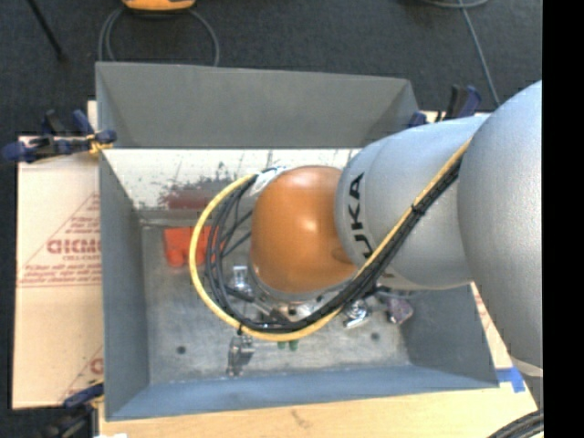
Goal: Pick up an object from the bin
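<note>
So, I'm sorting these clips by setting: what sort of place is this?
Probably a robotics lab or test cell: a big grey KUKA arm with an orange wrist cover reaches into a grey metal bin, which stands on a dark floor.

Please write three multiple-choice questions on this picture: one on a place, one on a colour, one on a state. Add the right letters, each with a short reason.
1. Where in the grey metal bin does the flat orange-red block lie?
A. left side of the floor
B. right corner
C. on the rim

2. What colour is the round cover on the arm's wrist?
A. blue
B. orange
C. green

3. How does the grey robot arm stand?
A. wholly outside the bin
B. lying on the cardboard
C. reaching down into the bin

Key: 1 A, the block lies at the left, by the yellow cable loop; 2 B, the cover is plainly orange; 3 C, its wrist is over the bin's middle.
</note>
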